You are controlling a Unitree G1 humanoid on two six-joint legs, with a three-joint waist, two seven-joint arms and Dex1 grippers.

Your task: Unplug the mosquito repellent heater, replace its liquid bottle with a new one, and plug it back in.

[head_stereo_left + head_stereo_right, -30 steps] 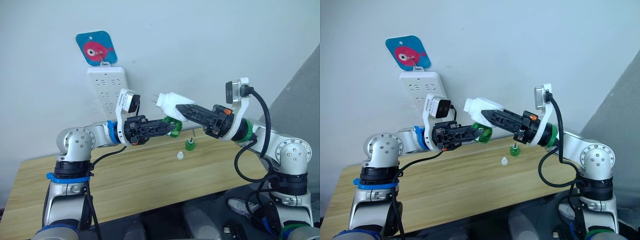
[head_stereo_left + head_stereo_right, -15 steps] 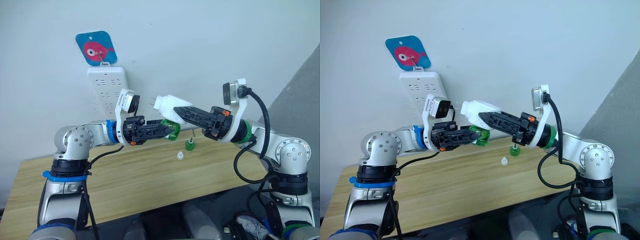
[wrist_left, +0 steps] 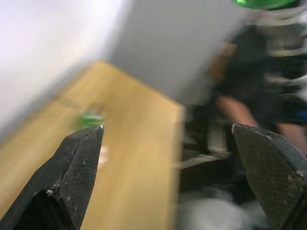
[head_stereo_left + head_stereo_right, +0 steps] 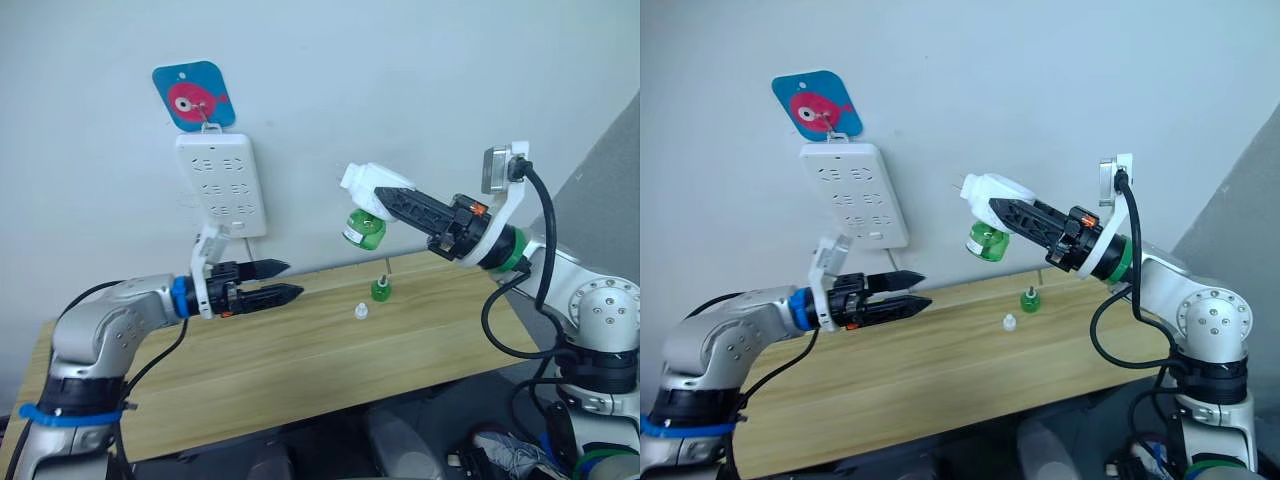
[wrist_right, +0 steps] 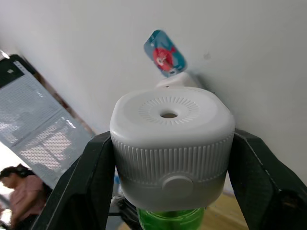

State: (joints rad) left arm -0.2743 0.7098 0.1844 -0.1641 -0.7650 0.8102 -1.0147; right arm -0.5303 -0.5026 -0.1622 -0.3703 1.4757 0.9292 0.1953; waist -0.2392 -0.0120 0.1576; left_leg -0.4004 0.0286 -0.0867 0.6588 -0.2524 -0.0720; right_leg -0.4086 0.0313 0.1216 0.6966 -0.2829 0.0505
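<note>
My right gripper (image 4: 390, 204) holds the white mosquito repellent heater (image 4: 372, 183) in the air, shut on its sides (image 5: 172, 143). A paler green bottle (image 4: 364, 230), the new one by its look, hangs fixed under the heater. A darker green bottle with a thin wick (image 4: 380, 290) stands on the wooden table (image 4: 300, 370), a tiny white cap (image 4: 360, 311) just in front of it. My left gripper (image 4: 293, 278) hovers open and empty over the table, well left of both bottles. Its fingers (image 3: 72, 177) stand wide apart.
A long white power strip (image 4: 222, 185) hangs on the wall under a blue tag with a red fish (image 4: 193, 95), left of the heater. The table's right end lies below my right arm. A person (image 5: 13, 178) shows far off.
My left gripper has let go of the green bottle under the heater and drawn back left and down. The right gripper has moved the heater slightly right, bottle still attached.
</note>
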